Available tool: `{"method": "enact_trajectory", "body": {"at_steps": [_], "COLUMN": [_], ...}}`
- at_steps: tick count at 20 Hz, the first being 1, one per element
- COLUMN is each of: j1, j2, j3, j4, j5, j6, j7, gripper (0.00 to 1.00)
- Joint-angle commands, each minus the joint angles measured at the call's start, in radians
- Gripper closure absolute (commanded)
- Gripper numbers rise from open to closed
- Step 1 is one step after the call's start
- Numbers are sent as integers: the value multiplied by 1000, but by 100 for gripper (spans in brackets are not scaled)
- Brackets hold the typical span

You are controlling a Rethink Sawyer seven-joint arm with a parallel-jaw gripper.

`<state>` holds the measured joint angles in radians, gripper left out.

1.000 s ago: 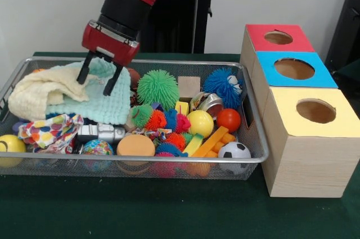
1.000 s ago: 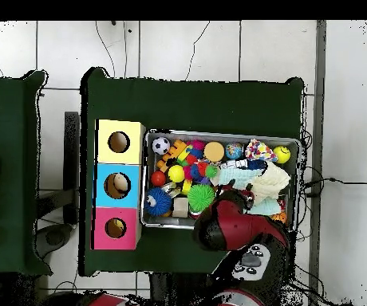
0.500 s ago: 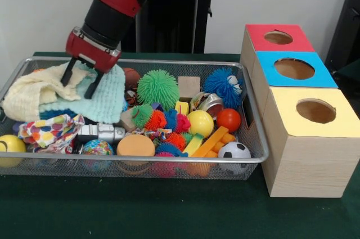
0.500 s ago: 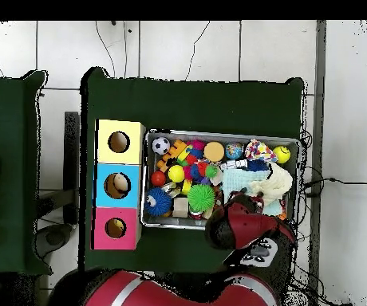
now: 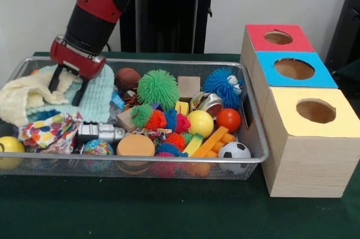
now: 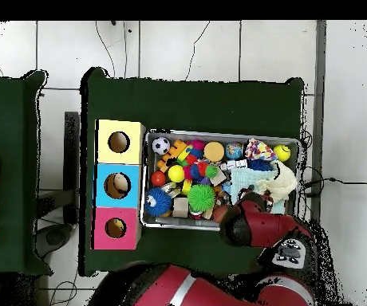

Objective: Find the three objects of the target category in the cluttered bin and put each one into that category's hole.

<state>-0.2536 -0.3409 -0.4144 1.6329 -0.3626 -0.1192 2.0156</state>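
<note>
My gripper hangs over the left part of the wire bin, open, its two black fingers pressed down into a mint green cloth and a cream one. The cream cloth lies bunched just left of the mint one. A brown ball shows right of the mint cloth. In the overhead view the red arm covers the gripper, with the cream cloth beside it. Three boxes with holes stand beside the bin: red, blue and yellow.
The bin also holds a patterned cloth, a green spiky ball, a blue spiky ball, a wooden block, a yellow ball, a red ball, a soccer ball and a silver toy.
My gripper has moved left across the bin, dragging the mint and cream cloths with it. The brown ball, mostly covered before, now shows.
</note>
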Motion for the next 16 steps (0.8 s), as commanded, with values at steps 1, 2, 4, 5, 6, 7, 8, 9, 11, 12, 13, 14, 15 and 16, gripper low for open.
{"method": "enact_trajectory", "body": {"at_steps": [1, 2, 4, 5, 6, 7, 8, 9, 11, 12, 13, 14, 15, 16], "j1": [-108, -109, -118, -121, -124, -127, -115, -113, -135, -141, -129, -118, -107, -100], "j2": [75, 74, 63, 60, 57, 53, 55, 47, 18, 3, -12, -26, -39, -52], "j3": [224, 227, 245, 251, 257, 263, 250, 251, 283, 294, 283, 272, 261, 255], "j4": [-36, -36, -36, -36, -36, -36, -39, -34, -8, 4, 18, 32, 46, 58], "j5": [-82, -90, -102, -104, -106, -108, -99, -90, -94, -100, -96, -95, -94, -95], "j6": [36, 33, 63, 79, 95, 111, 113, 131, 134, 129, 125, 111, 98, 91], "j7": [24, 19, 6, -1, -8, -15, -5, -1, 4, 4, 13, 23, 33, 38], "gripper": [0, 0, 100, 100, 100, 100, 100, 100, 100, 100, 100, 100, 100, 100]}}
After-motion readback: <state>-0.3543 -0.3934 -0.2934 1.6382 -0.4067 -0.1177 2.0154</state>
